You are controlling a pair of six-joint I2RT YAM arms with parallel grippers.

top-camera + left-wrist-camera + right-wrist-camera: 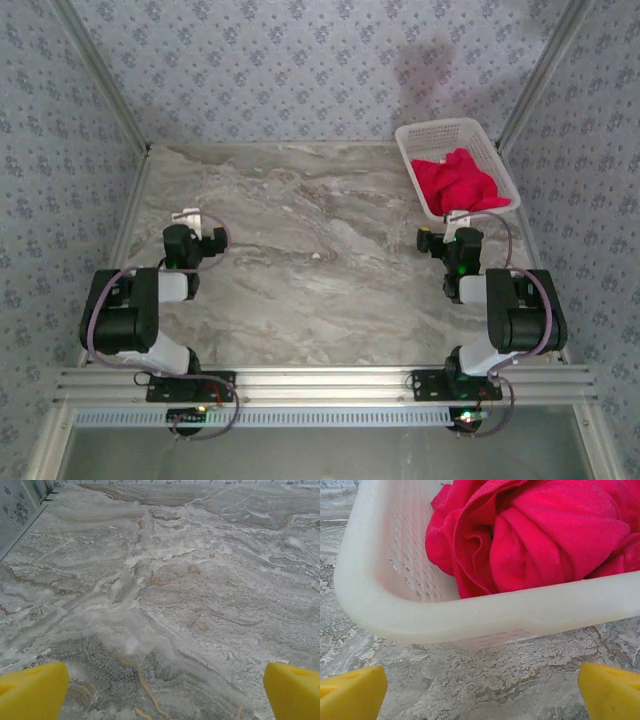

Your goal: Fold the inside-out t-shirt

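The bright red inside-out t-shirt (458, 181) lies bunched up in a white lattice basket (415, 150) at the back right of the table. Up close in the right wrist view, the crumpled t-shirt (530, 535) bulges above the basket's near rim (485, 615). My right gripper (449, 228) sits just in front of that rim, open, its yellow fingertips (352, 692) wide apart over bare marble. My left gripper (190, 222) rests at the left side of the table, open, with its yellow fingertips (30, 692) spread above the stone and nothing between them.
The marble tabletop (320, 260) stretches between the two arms. Patterned walls with metal frame posts (100, 70) enclose the back and sides. An aluminium rail (320, 385) runs along the near edge by the arm bases.
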